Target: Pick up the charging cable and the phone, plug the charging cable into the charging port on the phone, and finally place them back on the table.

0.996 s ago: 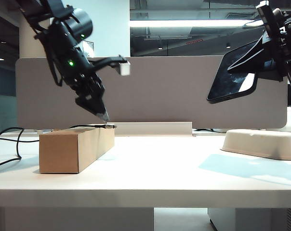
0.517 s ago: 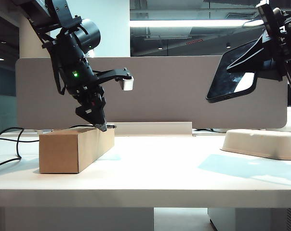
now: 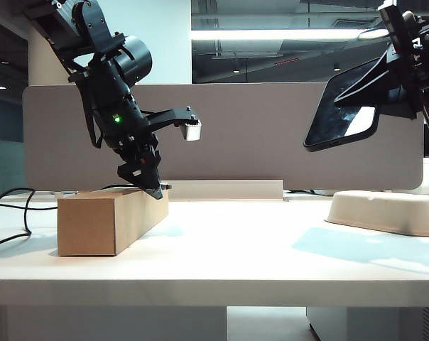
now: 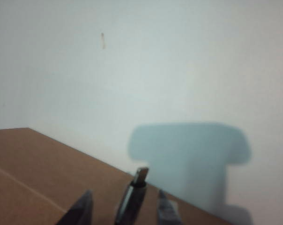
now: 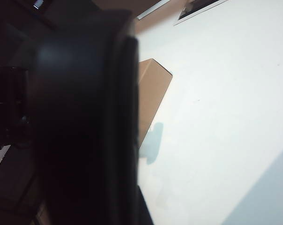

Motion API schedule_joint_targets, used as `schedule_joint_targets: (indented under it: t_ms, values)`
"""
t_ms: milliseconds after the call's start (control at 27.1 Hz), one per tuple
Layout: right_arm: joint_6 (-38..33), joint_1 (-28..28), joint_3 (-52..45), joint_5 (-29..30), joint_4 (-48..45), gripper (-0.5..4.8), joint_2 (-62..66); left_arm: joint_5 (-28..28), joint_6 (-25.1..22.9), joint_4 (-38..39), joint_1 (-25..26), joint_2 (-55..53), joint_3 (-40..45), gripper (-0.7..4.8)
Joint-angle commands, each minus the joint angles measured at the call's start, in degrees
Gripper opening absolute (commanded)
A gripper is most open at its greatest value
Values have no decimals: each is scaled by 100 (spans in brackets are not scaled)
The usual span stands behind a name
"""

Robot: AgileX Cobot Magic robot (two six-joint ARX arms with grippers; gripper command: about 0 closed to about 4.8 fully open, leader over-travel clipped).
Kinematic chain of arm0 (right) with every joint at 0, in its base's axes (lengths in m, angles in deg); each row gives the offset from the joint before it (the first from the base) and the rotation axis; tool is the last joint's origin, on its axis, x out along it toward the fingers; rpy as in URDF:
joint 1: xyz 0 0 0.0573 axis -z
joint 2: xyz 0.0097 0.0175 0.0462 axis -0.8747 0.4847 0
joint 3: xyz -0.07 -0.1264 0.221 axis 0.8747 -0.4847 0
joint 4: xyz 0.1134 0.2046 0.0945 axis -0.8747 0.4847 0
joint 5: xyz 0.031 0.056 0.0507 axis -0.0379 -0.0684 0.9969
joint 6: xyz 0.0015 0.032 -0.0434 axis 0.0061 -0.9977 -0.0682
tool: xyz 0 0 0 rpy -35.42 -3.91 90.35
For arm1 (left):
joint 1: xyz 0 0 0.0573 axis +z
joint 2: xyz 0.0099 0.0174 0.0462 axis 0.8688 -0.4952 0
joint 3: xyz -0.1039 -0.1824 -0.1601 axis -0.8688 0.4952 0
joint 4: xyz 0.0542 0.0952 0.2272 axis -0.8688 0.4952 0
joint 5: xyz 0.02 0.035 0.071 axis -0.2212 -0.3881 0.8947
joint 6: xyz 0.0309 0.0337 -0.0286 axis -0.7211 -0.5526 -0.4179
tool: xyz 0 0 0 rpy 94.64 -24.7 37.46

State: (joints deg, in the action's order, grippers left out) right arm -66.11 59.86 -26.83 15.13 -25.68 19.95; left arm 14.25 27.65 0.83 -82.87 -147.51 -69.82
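Presently, I count: one cardboard box (image 3: 112, 221) near table (image 3: 221, 266) left front edge, middle of desk open. One charging cable (image 4: 134, 194), plug on box top between spread left gripper (image 3: 173, 158) fingers. One phone (image 3: 344, 114) clamped aloft in right gripper (image 3: 406, 78). One tray (image 3: 388, 211).

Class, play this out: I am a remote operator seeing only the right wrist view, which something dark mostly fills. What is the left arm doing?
Observer: The left gripper hangs open at the end of the cardboard box, the charging cable plug lying between its fingers.
Operator: And the dark thing?
Observer: It is the phone, which the right gripper holds tilted in the air.
Operator: What lies beneath it?
Observer: An off-white tray on the table.
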Motion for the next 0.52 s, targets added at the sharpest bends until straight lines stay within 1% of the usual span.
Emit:
schedule_joint_targets:
  t_ms: [37,184,443,480,517]
  values:
    - [39,-4,37,50,-192,-7,-46,-33,2,-57,2,-17,-15,107]
    - [39,-4,37,50,-190,-6,-46,-142,42,-31,2,-70,-28,107]
    - [39,-4,37,48,-192,-7,-46,-131,42,-24,0,-111,-28,106]
    - [39,-4,37,48,-192,-7,-46,-131,42,-31,0,-111,-28,102]
    - [39,-4,37,48,-192,-7,-46,-131,42,-39,0,-111,-28,74]
